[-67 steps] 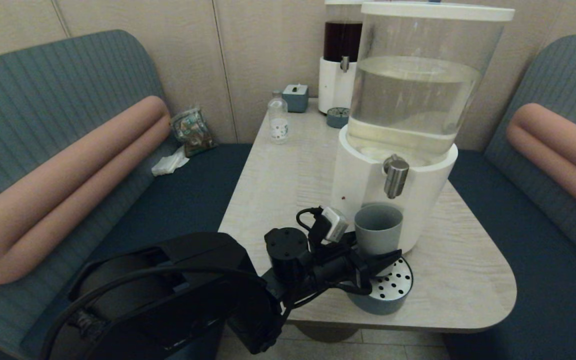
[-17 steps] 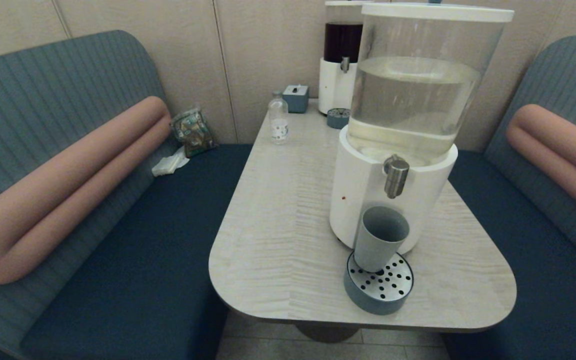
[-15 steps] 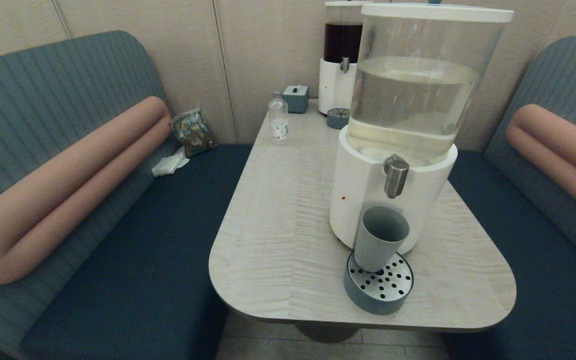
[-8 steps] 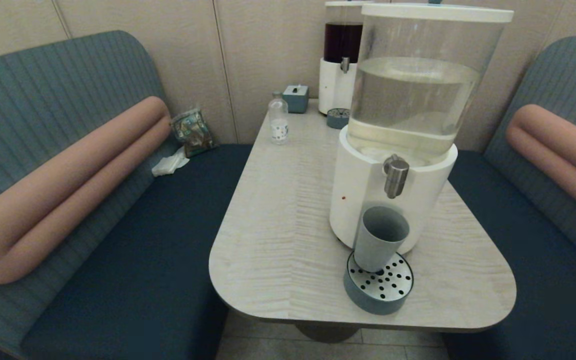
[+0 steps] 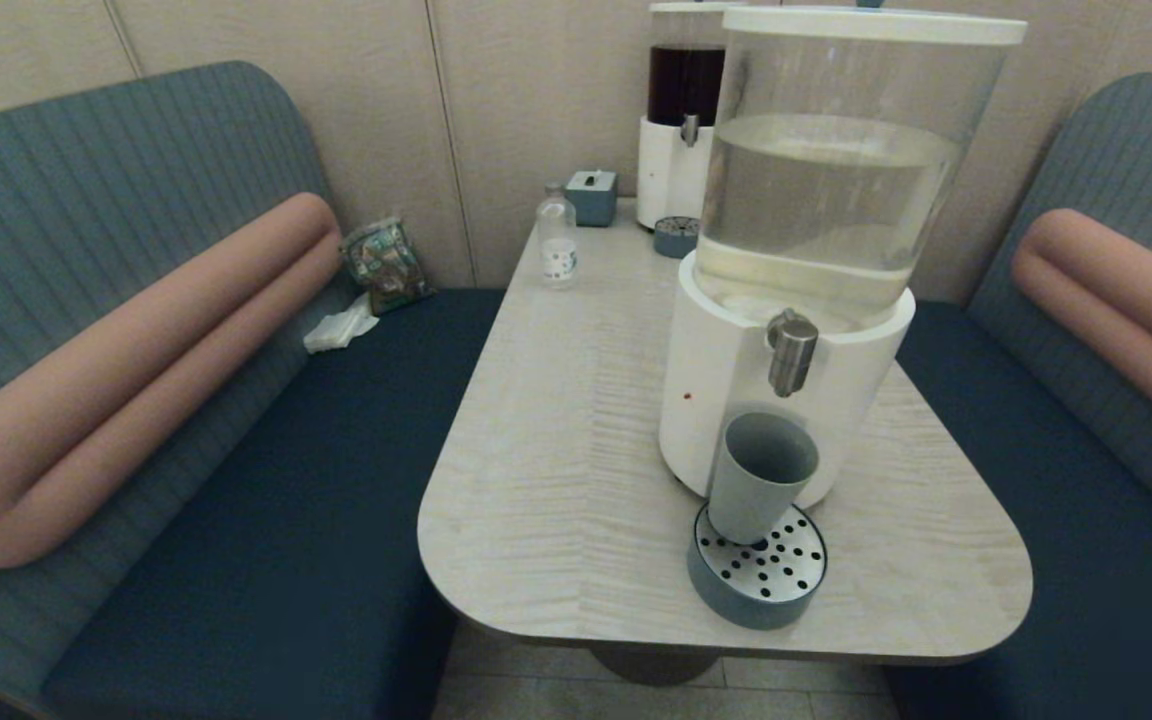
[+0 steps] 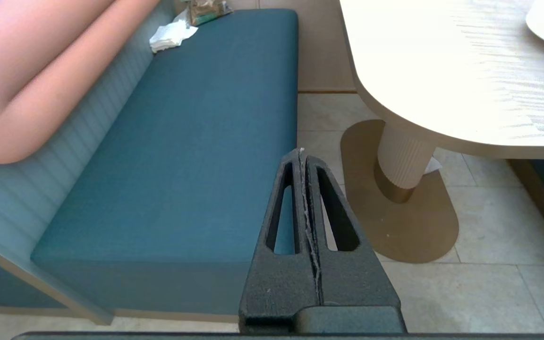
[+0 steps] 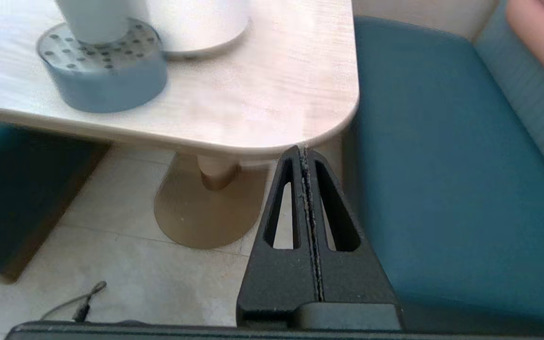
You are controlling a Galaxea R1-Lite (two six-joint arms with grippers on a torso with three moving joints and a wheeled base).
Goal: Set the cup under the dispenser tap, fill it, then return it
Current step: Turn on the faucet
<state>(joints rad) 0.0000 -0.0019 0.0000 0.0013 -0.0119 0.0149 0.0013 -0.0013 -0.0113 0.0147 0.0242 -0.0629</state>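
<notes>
The grey-blue cup (image 5: 760,478) stands upright on the round perforated drip tray (image 5: 758,572), directly below the brushed-steel dispenser tap (image 5: 791,352) of the white-based dispenser (image 5: 736,380). No liquid runs from the tap. The cup's base (image 7: 96,19) and the drip tray (image 7: 104,71) also show in the right wrist view. Both arms are out of the head view. My left gripper (image 6: 302,156) is shut and empty, over the bench edge. My right gripper (image 7: 301,153) is shut and empty, just in front of the table's near right corner.
A second dispenser with dark-red liquid (image 5: 681,120), a small clear bottle (image 5: 557,240) and a small grey box (image 5: 591,195) stand at the table's far end. Blue benches flank the table (image 5: 556,440). The table's pedestal (image 6: 402,160) stands on the tiled floor.
The left arm, which was beside the cup on the drip tray 4.5 s ago, has withdrawn out of the head view. Over the last second nothing in the head view has moved.
</notes>
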